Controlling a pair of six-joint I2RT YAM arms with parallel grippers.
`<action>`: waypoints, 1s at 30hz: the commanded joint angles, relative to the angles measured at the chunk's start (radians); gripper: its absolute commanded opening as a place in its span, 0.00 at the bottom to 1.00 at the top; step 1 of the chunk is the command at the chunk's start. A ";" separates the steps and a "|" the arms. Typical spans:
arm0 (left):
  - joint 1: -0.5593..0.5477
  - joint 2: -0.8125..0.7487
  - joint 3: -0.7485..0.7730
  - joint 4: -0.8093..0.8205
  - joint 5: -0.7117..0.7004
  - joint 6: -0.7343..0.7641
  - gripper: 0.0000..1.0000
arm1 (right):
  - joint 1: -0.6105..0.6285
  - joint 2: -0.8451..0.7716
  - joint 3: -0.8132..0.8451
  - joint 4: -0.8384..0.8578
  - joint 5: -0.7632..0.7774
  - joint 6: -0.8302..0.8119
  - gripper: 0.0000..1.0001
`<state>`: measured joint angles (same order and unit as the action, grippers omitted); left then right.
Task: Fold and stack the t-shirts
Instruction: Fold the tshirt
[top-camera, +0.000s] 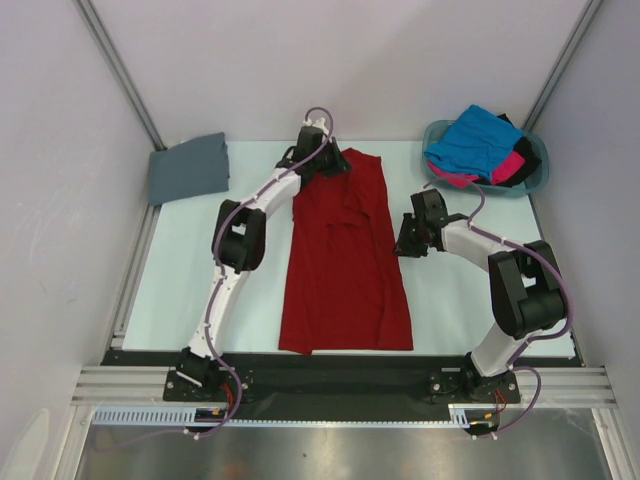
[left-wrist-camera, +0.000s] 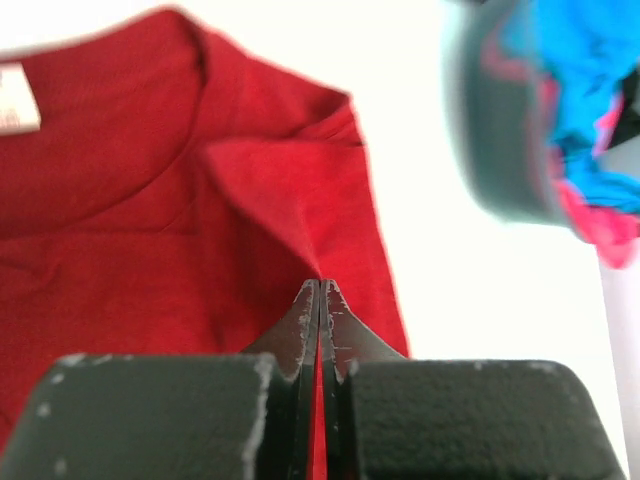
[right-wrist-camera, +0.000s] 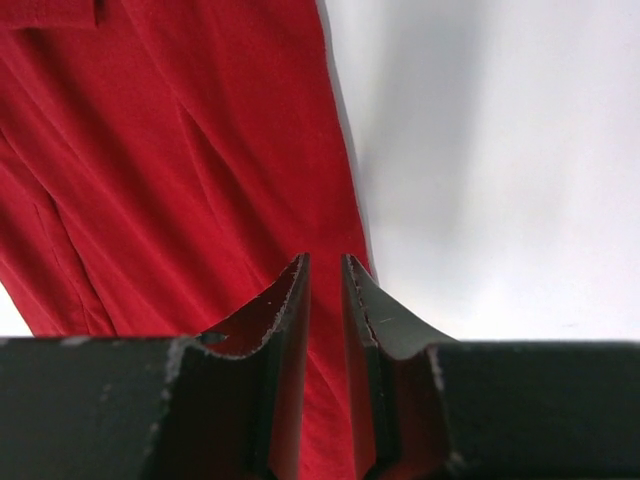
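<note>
Top cam: looking at the deep red t-shirt (top-camera: 345, 270), laid long and flat on the worktop (top-camera: 180, 290). Off to the left of its collar end, a folded grey t-shirt (top-camera: 188, 168). Off to the right, a teal basket (top-camera: 541, 175) with a blue t-shirt (top-camera: 475, 140), pink t-shirt (top-camera: 508, 166) and black t-shirt (top-camera: 527, 158), too tangled to sort out. Left fingers (top-camera: 333, 163) down at the collar, right fingers (top-camera: 403, 240) at its right edge. Light, limp, no stiffness, so bound to sag and drag. Best grabbed at corners or along an edge.

Left wrist: clamped together on a raised pleat of red beside the neckline. Basket blurred to mush.

Right wrist: only a narrow gap, parked over the side edge. Can't spot any cloth actually pinched. Sleeves and hem cut off here
</note>
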<state>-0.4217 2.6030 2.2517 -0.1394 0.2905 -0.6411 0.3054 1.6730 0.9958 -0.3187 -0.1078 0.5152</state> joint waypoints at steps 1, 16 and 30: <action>-0.005 -0.141 0.013 0.004 -0.013 0.044 0.00 | -0.003 -0.002 0.003 0.027 -0.013 0.000 0.24; 0.026 -0.224 -0.142 -0.048 -0.119 0.020 0.00 | -0.003 0.011 0.001 0.032 -0.026 0.002 0.22; 0.047 -0.307 -0.327 -0.058 -0.265 0.012 0.00 | -0.003 0.007 0.000 0.029 -0.027 -0.001 0.22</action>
<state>-0.3801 2.3814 1.9240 -0.2264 0.0528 -0.6266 0.3054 1.6775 0.9955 -0.3145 -0.1230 0.5156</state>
